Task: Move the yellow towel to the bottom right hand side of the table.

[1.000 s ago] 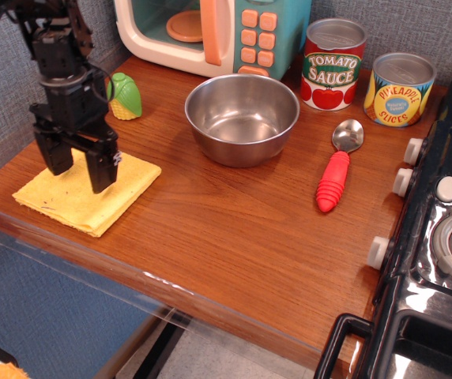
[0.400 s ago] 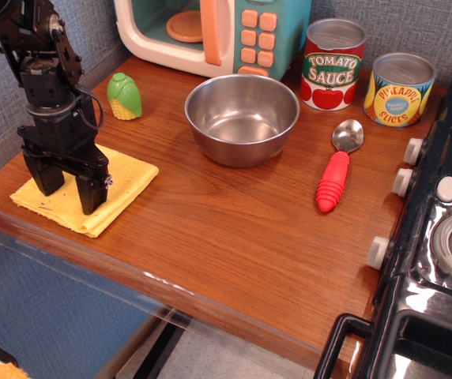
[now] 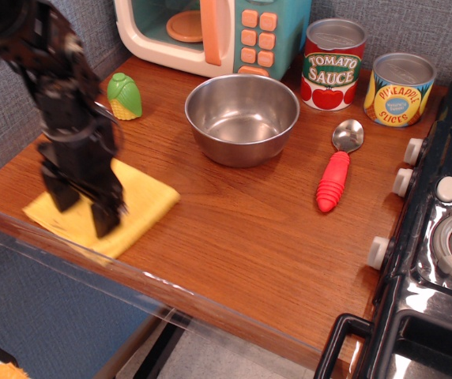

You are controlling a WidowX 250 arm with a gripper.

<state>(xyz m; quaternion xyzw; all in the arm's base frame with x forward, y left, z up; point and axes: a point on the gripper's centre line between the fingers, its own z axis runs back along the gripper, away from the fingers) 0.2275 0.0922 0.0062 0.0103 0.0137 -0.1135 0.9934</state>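
The yellow towel (image 3: 144, 202) lies flat at the front left corner of the wooden table (image 3: 242, 221), close to the front edge. My black gripper (image 3: 84, 207) stands upright on the towel and is blurred by motion. Its two fingers are spread apart, their tips down on the cloth, one finger (image 3: 60, 192) at the left and one (image 3: 107, 218) near the front. The gripper hides the middle of the towel. No cloth is pinched.
A steel bowl (image 3: 242, 118) sits mid-table, a toy corn (image 3: 123, 96) behind the towel, a red-handled spoon (image 3: 335, 175) to the right. Tomato sauce (image 3: 333, 63) and pineapple (image 3: 400, 88) cans and a toy microwave (image 3: 210, 31) stand at the back. A black stove (image 3: 447, 237) borders the right.
The gripper dropped onto the towel, then shifted right and toward the front edge. The towel slid a little right with it.
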